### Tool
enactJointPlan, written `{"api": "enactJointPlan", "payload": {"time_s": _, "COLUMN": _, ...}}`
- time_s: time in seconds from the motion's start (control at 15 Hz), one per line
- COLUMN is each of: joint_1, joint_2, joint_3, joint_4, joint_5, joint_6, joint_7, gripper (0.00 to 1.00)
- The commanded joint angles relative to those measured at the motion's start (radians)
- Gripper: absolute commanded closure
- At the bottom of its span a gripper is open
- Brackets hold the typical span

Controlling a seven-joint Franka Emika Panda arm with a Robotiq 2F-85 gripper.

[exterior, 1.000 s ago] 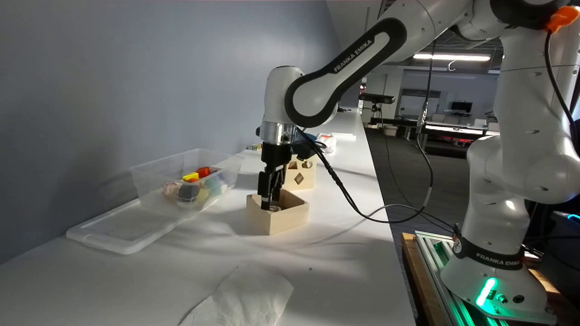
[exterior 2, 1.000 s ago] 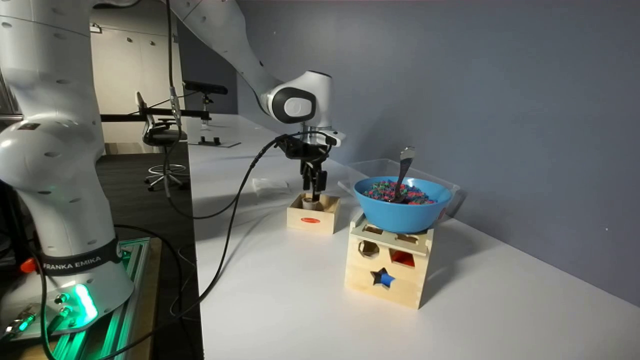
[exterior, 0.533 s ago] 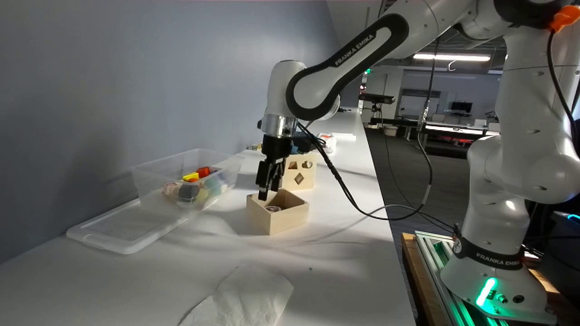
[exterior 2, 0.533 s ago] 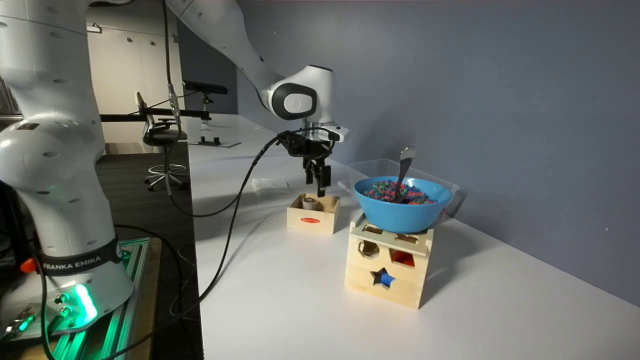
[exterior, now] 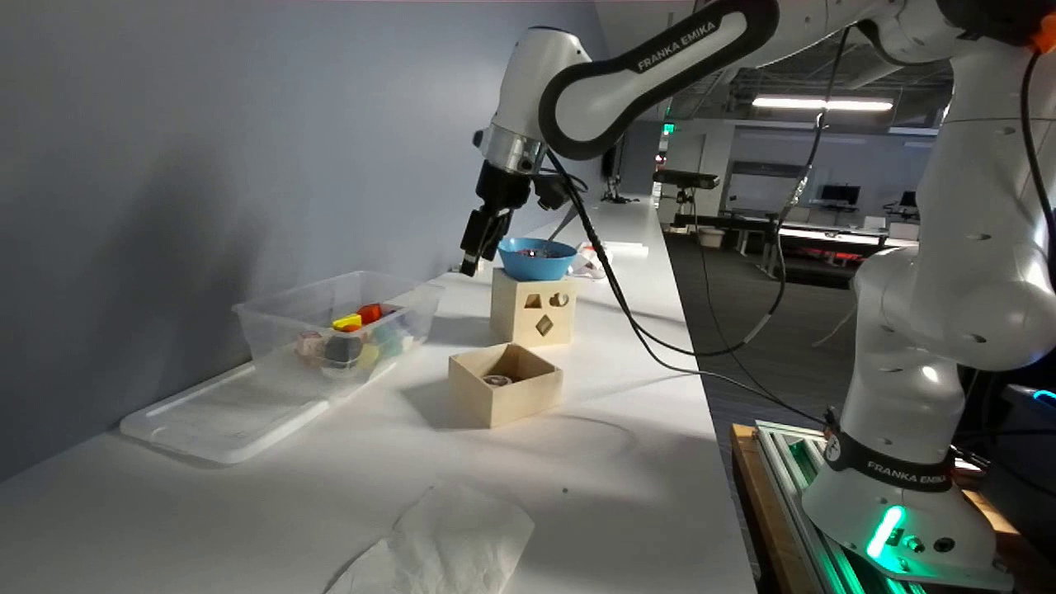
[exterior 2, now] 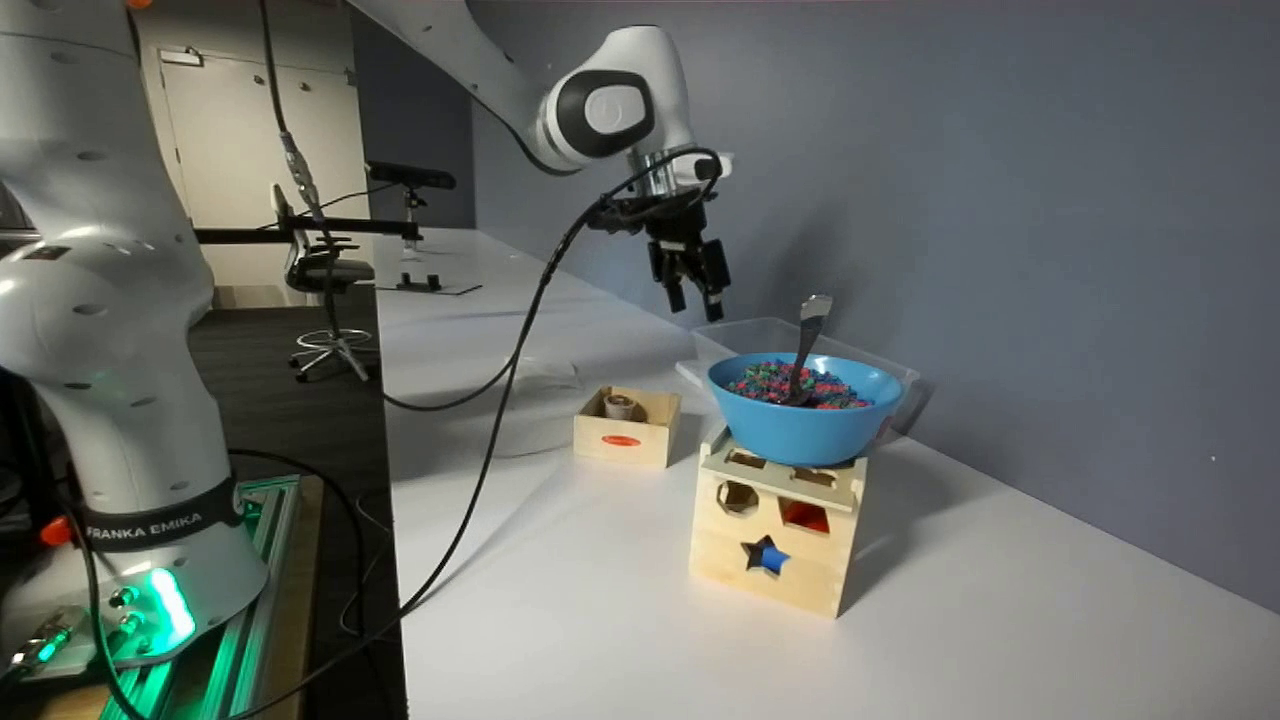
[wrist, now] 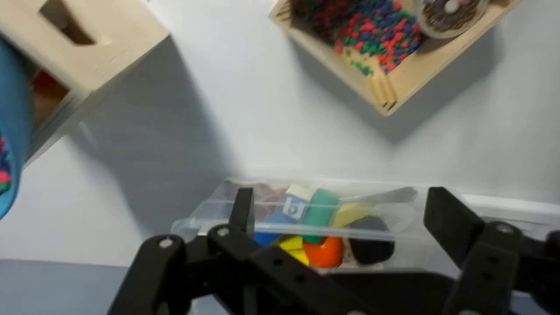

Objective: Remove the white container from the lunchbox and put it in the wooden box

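The small round whitish container stands in the wooden box. It shows in both exterior views [exterior: 497, 380] [exterior 2: 619, 407] and, with a brown ring on top, at the top of the wrist view [wrist: 453, 22]. The low tan wooden box [exterior: 521, 400] [exterior 2: 615, 445] [wrist: 437, 64] also holds multicoloured bits. The clear lunchbox [exterior: 276, 330] [exterior 2: 765, 335] [wrist: 415, 245] stands near the wall with several coloured pieces inside. My gripper [exterior: 482, 270] [exterior 2: 695, 308] is high above the table, tilted, apart from both boxes. In the wrist view [wrist: 343, 214] its fingers are wide apart with nothing between them.
A taller wooden cube with cut-out holes [exterior: 536, 318] [exterior 2: 775, 530] [wrist: 118, 39] carries a blue bowl [exterior: 536, 260] [exterior 2: 800, 430] with bits and a spoon. A flat clear lid [exterior: 227, 421] lies beside the lunchbox. A white cloth [exterior: 454, 536] lies nearer that camera.
My gripper was at the round container inside the wooden box. It has risen well above the box and tilted. The container has stayed in the box.
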Motion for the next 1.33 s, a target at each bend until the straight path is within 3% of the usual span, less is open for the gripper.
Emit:
{"api": "enactJointPlan", "payload": {"time_s": 0.0, "joint_1": -0.013, "joint_2": 0.145, "joint_3": -0.004, "joint_4": 0.227, "joint_5": -0.190, "joint_6": -0.088, "joint_7": 0.071, "gripper": 0.00}}
{"api": "enactJointPlan", "payload": {"time_s": 0.2, "joint_1": 0.002, "joint_2": 0.265, "joint_3": -0.007, "joint_4": 0.403, "joint_5": -0.159, "joint_6": -0.210, "joint_7": 0.008, "gripper": 0.00}}
{"api": "enactJointPlan", "payload": {"time_s": 0.27, "joint_1": -0.001, "joint_2": 0.163, "joint_3": -0.013, "joint_4": 0.263, "joint_5": -0.159, "joint_6": -0.128, "joint_7": 0.031, "gripper": 0.00}}
{"api": "enactJointPlan", "payload": {"time_s": 0.6, "joint_1": 0.009, "joint_2": 0.261, "joint_3": -0.015, "joint_4": 0.377, "joint_5": -0.157, "joint_6": -0.179, "joint_7": 0.025, "gripper": 0.00}}
{"api": "enactJointPlan", "payload": {"time_s": 0.93, "joint_1": 0.016, "joint_2": 0.352, "joint_3": -0.012, "joint_4": 0.466, "joint_5": -0.138, "joint_6": -0.123, "joint_7": 0.042, "gripper": 0.00}}
{"api": "enactJointPlan", "payload": {"time_s": 1.27, "joint_1": 0.039, "joint_2": 0.531, "joint_3": -0.010, "joint_4": 0.673, "joint_5": -0.143, "joint_6": -0.134, "joint_7": 0.008, "gripper": 0.00}}
